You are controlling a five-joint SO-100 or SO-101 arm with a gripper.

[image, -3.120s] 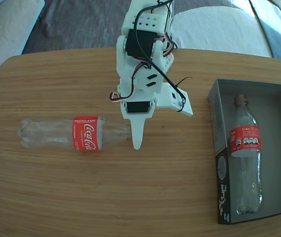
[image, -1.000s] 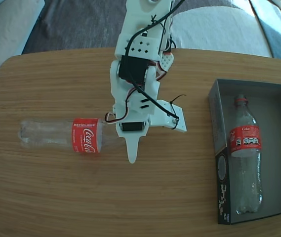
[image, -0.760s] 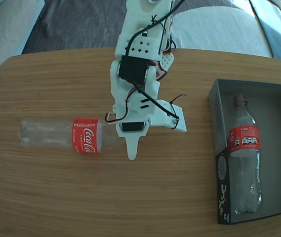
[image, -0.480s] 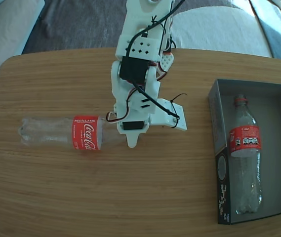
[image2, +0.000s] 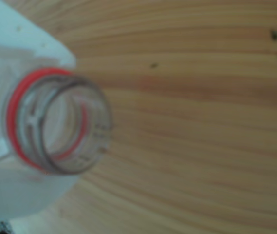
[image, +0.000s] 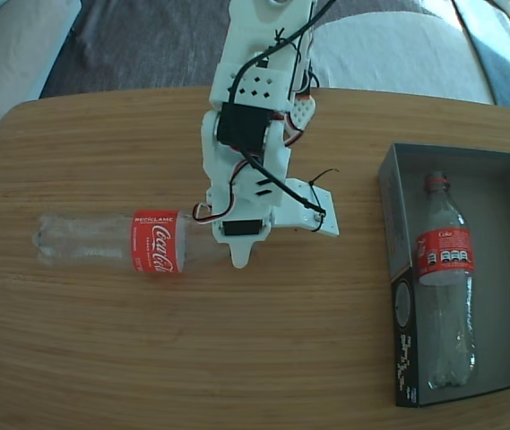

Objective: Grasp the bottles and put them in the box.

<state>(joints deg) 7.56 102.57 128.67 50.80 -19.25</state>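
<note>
One clear Coca-Cola bottle (image: 154, 242) with a red label lies on its side on the wooden table, neck pointing right. My white gripper (image: 228, 244) sits over that neck. In the wrist view the bottle's mouth (image2: 60, 122) is uncapped with a red ring, and white fingers (image2: 26, 34) press it from above and below, so the gripper is shut on the neck. A second bottle (image: 445, 269) lies lengthwise inside the dark grey box (image: 498, 170) at the right, its red top pointing away.
The round-cornered table (image: 102, 358) ends at the far side and to the left. Grey sofa cushions (image: 389, 45) lie beyond its far edge. Black and red cables (image: 272, 179) hang along the arm. The box has room to the right of its bottle.
The arm has come down and left over the bottle's neck. The long fingertip that stuck out below the neck has drawn back. The bottle stayed in the same place.
</note>
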